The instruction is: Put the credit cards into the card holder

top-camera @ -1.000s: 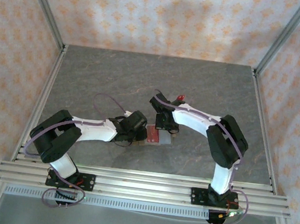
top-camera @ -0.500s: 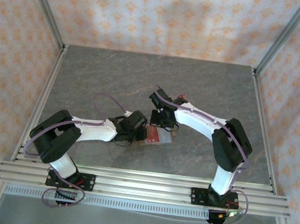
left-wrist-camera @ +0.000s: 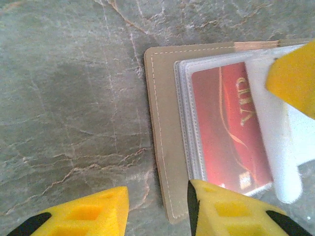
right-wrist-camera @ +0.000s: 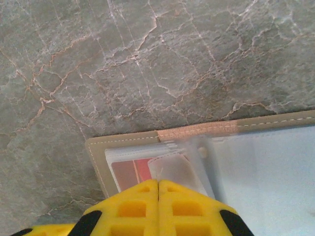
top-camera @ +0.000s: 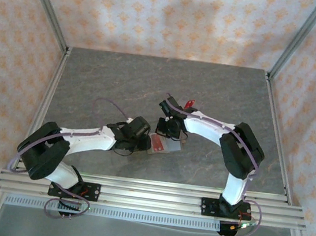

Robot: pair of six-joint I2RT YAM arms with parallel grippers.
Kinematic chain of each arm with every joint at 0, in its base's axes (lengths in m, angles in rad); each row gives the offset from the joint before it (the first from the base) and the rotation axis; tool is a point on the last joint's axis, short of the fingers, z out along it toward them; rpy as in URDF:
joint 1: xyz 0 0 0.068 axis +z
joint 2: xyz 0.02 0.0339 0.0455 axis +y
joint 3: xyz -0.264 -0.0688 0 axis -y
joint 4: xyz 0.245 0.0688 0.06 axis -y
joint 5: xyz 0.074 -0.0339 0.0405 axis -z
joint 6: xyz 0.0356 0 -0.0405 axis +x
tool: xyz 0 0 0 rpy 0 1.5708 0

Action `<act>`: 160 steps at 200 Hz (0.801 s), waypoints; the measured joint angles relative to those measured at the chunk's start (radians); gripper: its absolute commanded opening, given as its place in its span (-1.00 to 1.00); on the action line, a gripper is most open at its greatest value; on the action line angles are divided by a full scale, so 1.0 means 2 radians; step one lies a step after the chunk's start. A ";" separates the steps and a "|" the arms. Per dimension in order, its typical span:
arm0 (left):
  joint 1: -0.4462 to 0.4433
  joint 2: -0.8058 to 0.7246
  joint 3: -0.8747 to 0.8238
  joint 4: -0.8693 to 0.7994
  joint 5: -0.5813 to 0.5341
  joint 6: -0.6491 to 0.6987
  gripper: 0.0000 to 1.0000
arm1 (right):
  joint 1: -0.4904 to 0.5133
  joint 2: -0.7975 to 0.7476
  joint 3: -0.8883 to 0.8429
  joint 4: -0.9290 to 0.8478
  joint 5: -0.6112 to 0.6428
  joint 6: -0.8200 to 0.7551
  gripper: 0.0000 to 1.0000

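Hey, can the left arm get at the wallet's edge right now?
Probably yes: the left fingers stand open astride the bare edge of the wallet, nothing between; the shut right fingers are further in, at the clear sleeve.

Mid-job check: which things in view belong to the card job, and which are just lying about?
Job:
- card holder, lying open
- red VIP card, in its clear sleeve
- small red thing behind the right arm, likely another card

Just there:
- marble table
- aluminium rails
- patterned backdrop
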 measured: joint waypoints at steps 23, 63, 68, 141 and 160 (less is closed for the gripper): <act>0.012 -0.013 -0.002 -0.014 0.007 0.009 -0.55 | -0.001 0.000 -0.002 0.012 -0.013 0.006 -1.00; 0.017 0.009 0.017 -0.031 0.007 0.033 -0.83 | -0.002 0.000 -0.007 0.032 -0.032 0.017 -1.00; 0.017 0.014 0.021 -0.031 0.007 0.035 -0.84 | -0.002 0.000 -0.008 0.034 -0.034 0.019 -1.00; 0.017 0.077 0.042 -0.004 0.017 0.049 -0.87 | -0.002 0.006 -0.040 0.110 -0.069 0.068 -0.85; 0.017 0.080 0.042 0.003 0.019 0.048 -0.87 | -0.002 0.007 -0.052 0.137 -0.071 0.084 -0.67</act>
